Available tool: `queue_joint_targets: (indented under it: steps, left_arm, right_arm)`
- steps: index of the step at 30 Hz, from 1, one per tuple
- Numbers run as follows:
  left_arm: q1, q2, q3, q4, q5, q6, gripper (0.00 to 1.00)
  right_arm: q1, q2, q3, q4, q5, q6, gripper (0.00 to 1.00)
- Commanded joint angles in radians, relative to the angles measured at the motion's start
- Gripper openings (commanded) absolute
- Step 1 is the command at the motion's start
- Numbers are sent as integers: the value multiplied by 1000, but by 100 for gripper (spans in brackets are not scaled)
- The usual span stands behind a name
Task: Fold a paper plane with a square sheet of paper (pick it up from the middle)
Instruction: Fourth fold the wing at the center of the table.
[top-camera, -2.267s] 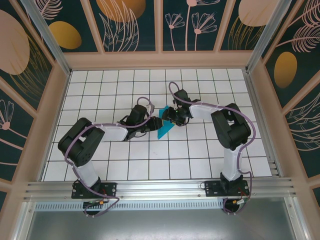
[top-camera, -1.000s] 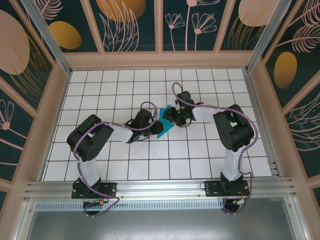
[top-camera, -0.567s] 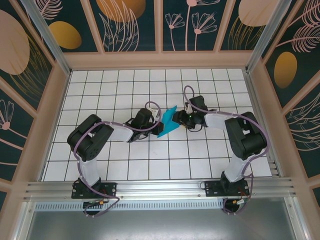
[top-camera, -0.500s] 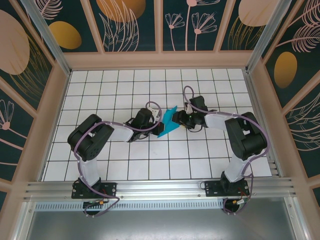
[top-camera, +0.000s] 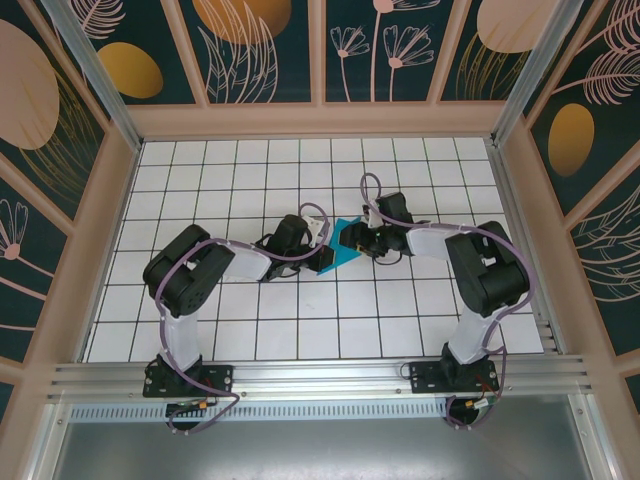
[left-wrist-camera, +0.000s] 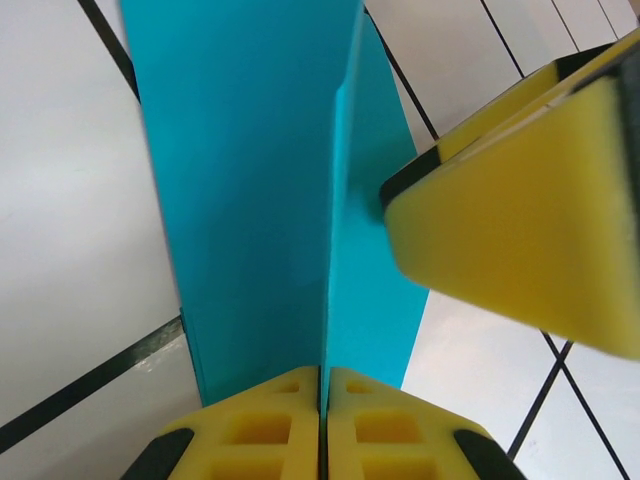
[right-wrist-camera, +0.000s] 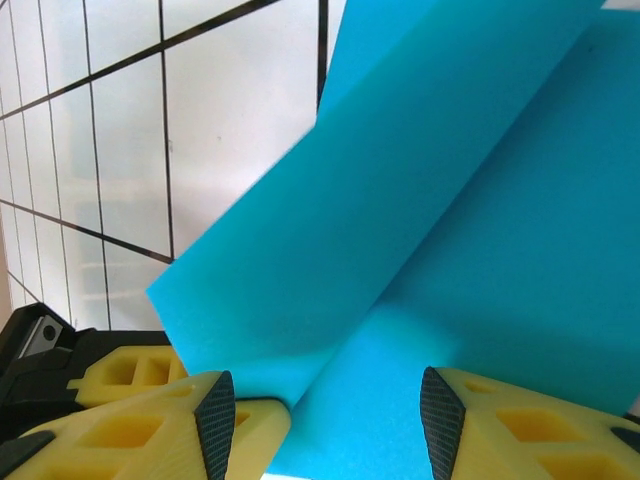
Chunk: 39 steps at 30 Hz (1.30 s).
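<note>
Left wrist view showed left fingers (left-wrist-camera: 260, 430) clamped on the part-folded teal sheet (left-wrist-camera: 240, 170), right fingers (right-wrist-camera: 540, 425) apart astride it, wing folds seemingly undone.

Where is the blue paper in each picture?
Top external: the blue paper sits mid-floor, between the two arms' tips.
Left wrist: the paper stands up the middle, pinched by the left tool at the bottom.
Right wrist: the paper spreads across the right, between the right tool fingers.
Shared landmark: the white floor with black grid lines.
</note>
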Motion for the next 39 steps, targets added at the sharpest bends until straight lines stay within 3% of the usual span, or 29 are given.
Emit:
queue_joint_targets:
  steps: [1,6,14,19,27,39]
  left_arm:
    - [-4,29,27,23,29,-7,10]
    - [-4,40,38,15,33,-18,11]
    - [-3,11,11,37,25,13,24]
    - [-3,-39,-49,104,-10,33,27]
    - [-3,-70,-127,196,-33,99,23]
    - [-3,-28,-129,207,-10,37,11]
  right_arm:
    - [8,25,25,19,-16,-30,55]
    - [8,45,31,15,5,-17,55]
    - [7,73,40,-42,124,63,55]
    - [5,91,46,-76,167,118,55]
    - [4,107,61,-102,169,144,55]
    - [8,143,92,-178,223,146,55]
